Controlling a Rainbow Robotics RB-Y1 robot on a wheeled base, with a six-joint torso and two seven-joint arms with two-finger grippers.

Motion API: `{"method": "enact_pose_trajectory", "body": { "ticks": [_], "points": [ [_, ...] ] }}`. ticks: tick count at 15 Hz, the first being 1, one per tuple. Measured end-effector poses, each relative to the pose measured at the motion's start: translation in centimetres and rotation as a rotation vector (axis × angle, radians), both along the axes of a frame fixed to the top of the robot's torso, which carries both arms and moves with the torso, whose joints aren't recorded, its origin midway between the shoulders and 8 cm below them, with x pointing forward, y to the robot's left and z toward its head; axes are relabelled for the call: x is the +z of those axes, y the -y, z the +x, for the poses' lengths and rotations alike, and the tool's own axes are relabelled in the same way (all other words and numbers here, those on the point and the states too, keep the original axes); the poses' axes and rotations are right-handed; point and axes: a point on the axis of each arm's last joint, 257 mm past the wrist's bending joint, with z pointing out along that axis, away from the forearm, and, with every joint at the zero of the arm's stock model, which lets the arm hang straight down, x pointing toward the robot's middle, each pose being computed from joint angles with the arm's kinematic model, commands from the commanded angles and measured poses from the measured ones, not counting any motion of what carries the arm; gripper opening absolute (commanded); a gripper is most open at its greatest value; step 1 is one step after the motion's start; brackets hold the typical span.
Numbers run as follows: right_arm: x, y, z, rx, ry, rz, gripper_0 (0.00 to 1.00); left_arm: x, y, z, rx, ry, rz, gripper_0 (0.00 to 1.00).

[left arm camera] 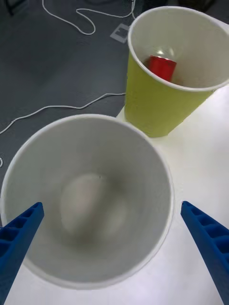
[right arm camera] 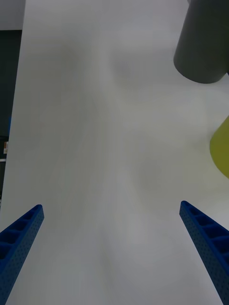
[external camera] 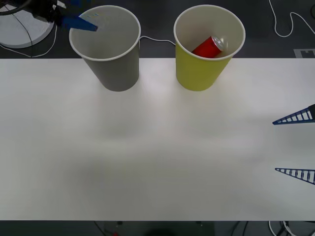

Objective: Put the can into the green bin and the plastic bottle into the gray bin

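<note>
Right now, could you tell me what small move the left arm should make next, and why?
Probably lift the left pincer back from the gray bin: it hangs open and empty above it, and the can already lies in the green bin.

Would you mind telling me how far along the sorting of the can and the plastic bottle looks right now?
The can already lies inside the green bin, so that half looks done. The left gripper hangs open right above the gray bin, holding nothing; a blurred pale shape lies at that bin's bottom, but I cannot tell whether it is the bottle. The right gripper waits open over the table on the right.
</note>
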Motion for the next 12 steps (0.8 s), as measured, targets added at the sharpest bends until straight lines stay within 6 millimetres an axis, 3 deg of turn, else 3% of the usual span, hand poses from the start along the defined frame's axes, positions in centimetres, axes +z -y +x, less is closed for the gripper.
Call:
{"method": "enact_pose_trajectory", "body": {
  "ticks": [5, 10, 12],
  "points": [
    [0.0, 0.0, 0.0, 0.000, 0.000, 0.000, 1.00, -3.0, -4.3, -5.8, -0.101, 0.026, 0.002, 1.00],
    [0.0, 0.0, 0.0, 0.000, 0.000, 0.000, 1.00, -7.9, -6.6, -11.4, -0.226, 0.076, 0.104, 1.00],
    [0.0, 0.0, 0.0, 0.000, 0.000, 0.000, 1.00, -9.4, -7.2, -12.8, -0.271, 0.089, 0.134, 1.00]
  ]
}}
